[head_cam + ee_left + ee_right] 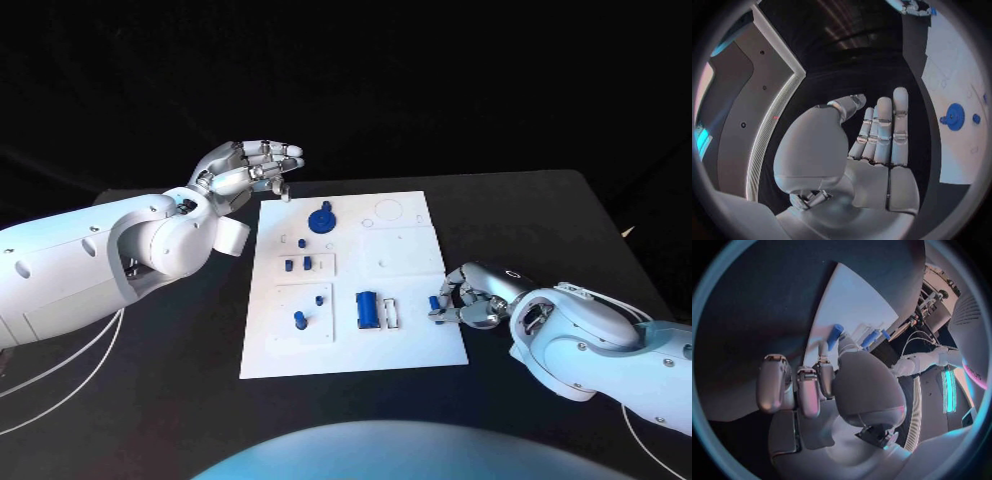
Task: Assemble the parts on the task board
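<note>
The white task board (389, 340) lies mid-table with several blue parts on it: a gear (323, 218), small pegs (299, 264) and a blue block (366, 308). My right hand (469, 297) rests at the board's right edge, and its thumb and a finger pinch a small blue peg (434, 302). In the right wrist view the peg (836, 333) rises between those fingertips (822, 347). My left hand (253, 165) hovers above the board's far left corner; its fingers (882, 130) are stretched out and hold nothing. The gear (953, 117) lies to the right of them.
A blue pin (300, 320) stands in the board's near left block, and another small one (320, 298) just beyond it. Round outlines (389, 210) mark the board's far right part. Black table (548, 220) surrounds the board.
</note>
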You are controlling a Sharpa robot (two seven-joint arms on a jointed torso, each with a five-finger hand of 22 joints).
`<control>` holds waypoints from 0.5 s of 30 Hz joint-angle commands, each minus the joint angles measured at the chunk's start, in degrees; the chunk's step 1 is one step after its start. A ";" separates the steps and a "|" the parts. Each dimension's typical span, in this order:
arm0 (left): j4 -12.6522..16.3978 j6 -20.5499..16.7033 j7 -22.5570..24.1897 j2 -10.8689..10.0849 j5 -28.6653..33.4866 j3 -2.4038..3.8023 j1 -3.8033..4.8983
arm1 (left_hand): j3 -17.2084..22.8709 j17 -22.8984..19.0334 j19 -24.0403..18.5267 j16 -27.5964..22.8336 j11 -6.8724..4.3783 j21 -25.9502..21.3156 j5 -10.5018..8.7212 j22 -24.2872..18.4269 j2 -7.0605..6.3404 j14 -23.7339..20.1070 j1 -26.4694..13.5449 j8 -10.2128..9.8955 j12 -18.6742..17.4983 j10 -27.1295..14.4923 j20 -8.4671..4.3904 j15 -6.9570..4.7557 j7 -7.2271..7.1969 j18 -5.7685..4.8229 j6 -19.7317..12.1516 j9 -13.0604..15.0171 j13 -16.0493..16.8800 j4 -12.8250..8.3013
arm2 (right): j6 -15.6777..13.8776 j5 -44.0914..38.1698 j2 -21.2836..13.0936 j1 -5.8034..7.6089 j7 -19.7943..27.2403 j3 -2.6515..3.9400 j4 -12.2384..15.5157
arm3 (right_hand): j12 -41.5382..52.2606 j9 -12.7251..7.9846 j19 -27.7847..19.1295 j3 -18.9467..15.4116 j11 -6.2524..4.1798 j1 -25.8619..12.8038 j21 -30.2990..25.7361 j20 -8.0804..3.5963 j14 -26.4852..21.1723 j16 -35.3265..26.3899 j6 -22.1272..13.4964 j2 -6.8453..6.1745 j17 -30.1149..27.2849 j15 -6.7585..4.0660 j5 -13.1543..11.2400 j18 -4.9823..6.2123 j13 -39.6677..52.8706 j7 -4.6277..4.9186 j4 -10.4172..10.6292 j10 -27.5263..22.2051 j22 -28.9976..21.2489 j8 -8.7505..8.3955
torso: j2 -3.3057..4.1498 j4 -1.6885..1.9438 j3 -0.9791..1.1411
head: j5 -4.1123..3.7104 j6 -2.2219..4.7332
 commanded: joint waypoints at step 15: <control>0.23 0.99 0.39 -0.10 -0.27 0.02 0.01 | 0.16 -0.10 -0.17 0.27 -0.05 0.41 0.25 0.10 0.40 -0.51 -0.10 0.44 0.29 -0.38 0.29 0.01 2.03 0.41 -0.61 0.10 -0.07 -0.12 | 3.69 -4.26 1.83 -0.67 -1.94 -0.06 -1.41 | -0.47 0.43 0.82 29.80 -0.24 5.29 -0.16 -0.08 5.19 -0.14 0.86 -4.76 10.81 0.32 2.17 -0.18 2.98 -0.31 -10.10 -0.20 9.99 -0.94 | -0.10 -0.08 0.01 | 0.41 -0.53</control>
